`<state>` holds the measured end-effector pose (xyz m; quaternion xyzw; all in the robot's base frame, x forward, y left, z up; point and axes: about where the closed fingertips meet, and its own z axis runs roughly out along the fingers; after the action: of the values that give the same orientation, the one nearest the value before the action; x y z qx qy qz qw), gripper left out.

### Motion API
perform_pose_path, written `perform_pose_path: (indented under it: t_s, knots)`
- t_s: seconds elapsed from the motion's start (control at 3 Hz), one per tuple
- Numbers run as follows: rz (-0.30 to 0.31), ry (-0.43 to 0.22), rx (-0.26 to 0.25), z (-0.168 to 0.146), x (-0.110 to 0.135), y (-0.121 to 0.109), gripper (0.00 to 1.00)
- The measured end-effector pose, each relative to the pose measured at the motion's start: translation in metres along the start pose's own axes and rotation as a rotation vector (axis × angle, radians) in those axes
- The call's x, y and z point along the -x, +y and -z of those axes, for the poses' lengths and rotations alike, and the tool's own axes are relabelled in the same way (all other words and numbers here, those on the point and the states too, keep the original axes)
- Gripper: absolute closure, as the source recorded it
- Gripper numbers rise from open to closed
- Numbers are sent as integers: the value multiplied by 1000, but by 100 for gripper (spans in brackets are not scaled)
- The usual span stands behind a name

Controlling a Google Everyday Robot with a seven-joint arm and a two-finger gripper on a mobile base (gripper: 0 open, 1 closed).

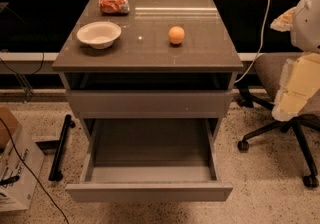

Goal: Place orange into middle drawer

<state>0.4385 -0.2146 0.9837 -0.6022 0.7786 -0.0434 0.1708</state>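
The orange sits on the brown top of the cabinet, right of centre. The middle drawer is pulled out wide at the bottom front, and its flat grey floor has nothing on it. My gripper hangs at the right edge of the camera view, in front of the office chair, well to the right of the orange and below it in the picture, with nothing seen in it.
A white bowl stands on the left of the cabinet top and a red-orange drink can lies at the back. Another plain grey drawer front is above the open drawer. An office chair stands right, a cardboard box left.
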Motion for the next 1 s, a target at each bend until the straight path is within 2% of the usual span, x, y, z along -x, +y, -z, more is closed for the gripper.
perform_pose_path:
  t_s: [0.33,0.67,1.0]
  knots:
    - [0,0,0,0,0,0,0]
    - [-25,-38,-11,-14,14,-14,0]
    - [-31,-97,11,-45,31,-39,0]
